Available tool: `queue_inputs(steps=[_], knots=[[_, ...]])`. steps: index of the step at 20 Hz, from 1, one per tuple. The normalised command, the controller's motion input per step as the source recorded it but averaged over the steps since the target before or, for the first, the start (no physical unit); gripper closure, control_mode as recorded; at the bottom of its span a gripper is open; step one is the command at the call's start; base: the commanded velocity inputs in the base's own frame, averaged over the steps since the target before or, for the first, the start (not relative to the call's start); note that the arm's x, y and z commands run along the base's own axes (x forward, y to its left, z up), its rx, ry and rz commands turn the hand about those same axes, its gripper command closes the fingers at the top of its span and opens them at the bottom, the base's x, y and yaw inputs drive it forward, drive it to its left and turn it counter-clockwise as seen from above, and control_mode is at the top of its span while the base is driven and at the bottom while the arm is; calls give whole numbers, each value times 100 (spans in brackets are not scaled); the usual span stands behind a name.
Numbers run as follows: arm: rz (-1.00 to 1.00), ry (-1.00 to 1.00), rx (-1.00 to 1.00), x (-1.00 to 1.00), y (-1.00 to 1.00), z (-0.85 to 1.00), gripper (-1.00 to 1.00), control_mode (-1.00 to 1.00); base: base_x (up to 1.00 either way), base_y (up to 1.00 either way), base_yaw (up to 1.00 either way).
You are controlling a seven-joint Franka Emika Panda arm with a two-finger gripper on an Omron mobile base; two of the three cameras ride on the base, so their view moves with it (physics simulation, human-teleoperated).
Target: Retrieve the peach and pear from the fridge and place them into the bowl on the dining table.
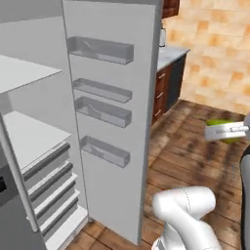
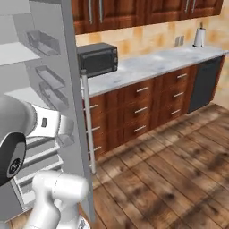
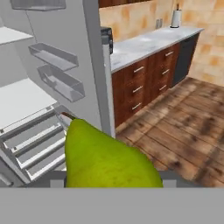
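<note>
My gripper (image 1: 225,131) is shut on the yellow-green pear (image 1: 218,123), out over the wooden floor to the right of the open fridge (image 1: 112,122). In the hand view the pear (image 3: 105,162) bulges up between the fingers of the gripper (image 3: 113,180), stem pointing toward the fridge (image 3: 26,100). The white fridge shelves (image 1: 27,134) and door bins (image 1: 100,50) hold nothing that I can see. The peach, the bowl and the dining table are out of view.
The open fridge door (image 2: 74,89) with its bar handle (image 2: 88,129) stands close to the arm. Behind it runs a dark-wood counter with a microwave (image 2: 98,59), a paper towel roll (image 2: 199,38) and a dark dishwasher (image 2: 203,82). Open wooden floor (image 2: 170,179) lies to the right.
</note>
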Motion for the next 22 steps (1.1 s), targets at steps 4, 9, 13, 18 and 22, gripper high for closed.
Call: queue_inputs(steps=[4, 9, 13, 18, 22], knots=[[0, 0, 0, 0, 0, 0, 100, 100, -39, -7, -72], [0, 0, 0, 0, 0, 0, 100, 100, -39, -15, -70], [0, 0, 0, 0, 0, 0, 100, 100, -28, -39, -62], [0, 0, 0, 0, 0, 0, 100, 100, -14, -62, -47], [0, 0, 0, 0, 0, 0, 100, 100, 75, -3, -11]])
